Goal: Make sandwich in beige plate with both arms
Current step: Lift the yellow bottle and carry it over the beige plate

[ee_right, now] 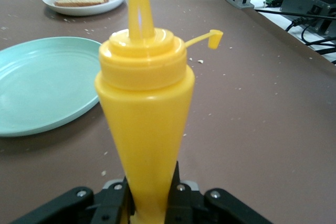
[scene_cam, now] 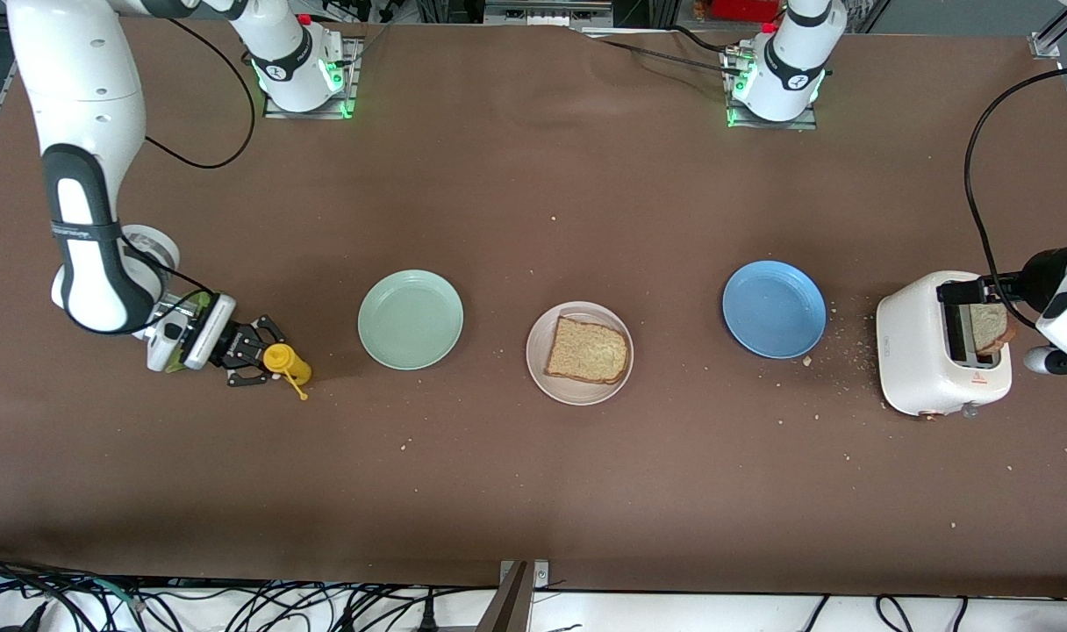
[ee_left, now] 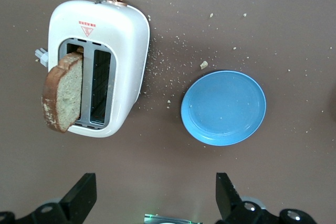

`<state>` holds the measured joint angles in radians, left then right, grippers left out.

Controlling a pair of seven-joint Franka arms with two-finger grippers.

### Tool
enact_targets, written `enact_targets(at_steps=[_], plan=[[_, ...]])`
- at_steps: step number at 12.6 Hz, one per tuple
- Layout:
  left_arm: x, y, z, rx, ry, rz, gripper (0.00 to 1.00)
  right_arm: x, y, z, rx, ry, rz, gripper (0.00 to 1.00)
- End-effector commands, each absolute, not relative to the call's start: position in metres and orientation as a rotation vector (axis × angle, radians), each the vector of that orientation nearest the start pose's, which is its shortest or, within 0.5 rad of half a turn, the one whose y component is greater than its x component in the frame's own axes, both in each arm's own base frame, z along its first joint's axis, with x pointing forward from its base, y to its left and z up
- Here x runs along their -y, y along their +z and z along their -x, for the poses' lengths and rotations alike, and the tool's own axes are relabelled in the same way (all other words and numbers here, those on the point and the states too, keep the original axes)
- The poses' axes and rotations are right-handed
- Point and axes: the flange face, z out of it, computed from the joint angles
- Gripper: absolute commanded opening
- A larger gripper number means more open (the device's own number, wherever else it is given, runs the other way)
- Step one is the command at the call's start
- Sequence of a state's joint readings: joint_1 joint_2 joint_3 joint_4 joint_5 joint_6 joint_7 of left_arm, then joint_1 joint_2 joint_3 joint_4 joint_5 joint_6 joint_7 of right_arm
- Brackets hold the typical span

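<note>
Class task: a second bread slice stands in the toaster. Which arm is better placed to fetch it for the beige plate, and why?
The left arm: its open left gripper hangs over the toaster and its bread slice. The right gripper grips the yellow squeeze bottle at the table's right-arm end.

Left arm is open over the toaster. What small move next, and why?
Probably lower the open left end effector onto the brown bread slice standing out of the white toaster and grip it: the beige round plate holds only one slice. The right end effector holds the yellow squeeze bottle.

A glossy yellow plastic squeeze bottle, smooth glossy beige plate, coarse-grained bread slice, glossy white plastic toaster and matt brown tabletop show.
</note>
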<state>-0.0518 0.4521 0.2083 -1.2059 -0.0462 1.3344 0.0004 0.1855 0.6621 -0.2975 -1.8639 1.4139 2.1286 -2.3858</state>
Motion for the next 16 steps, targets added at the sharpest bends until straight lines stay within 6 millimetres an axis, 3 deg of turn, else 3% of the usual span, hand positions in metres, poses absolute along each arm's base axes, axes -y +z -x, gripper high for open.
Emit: enact_targets(at_steps=[1, 7, 10, 13, 16], plan=[[-0.069, 0.510, -0.643, 0.233, 0.495, 3.053, 1.00, -0.007, 0.204, -0.644, 1.570, -0.866, 2.078, 0.00], [-0.068, 0.510, -0.642, 0.231, 0.495, 3.054, 1.00, -0.086, 0.269, -0.679, 1.738, -0.640, 2.272, 0.00], [-0.068, 0.509, -0.643, 0.231, 0.497, 3.054, 1.00, -0.138, 0.302, -0.685, 1.816, -0.498, 2.388, 0.00], [-0.066, 0.509, -0.643, 0.225, 0.497, 3.049, 1.00, -0.201, 0.324, -0.677, 1.895, -0.358, 2.543, 0.00], [-0.066, 0.509, -0.643, 0.226, 0.498, 3.056, 1.00, -0.262, 0.331, -0.658, 1.925, -0.257, 2.739, 0.00]])
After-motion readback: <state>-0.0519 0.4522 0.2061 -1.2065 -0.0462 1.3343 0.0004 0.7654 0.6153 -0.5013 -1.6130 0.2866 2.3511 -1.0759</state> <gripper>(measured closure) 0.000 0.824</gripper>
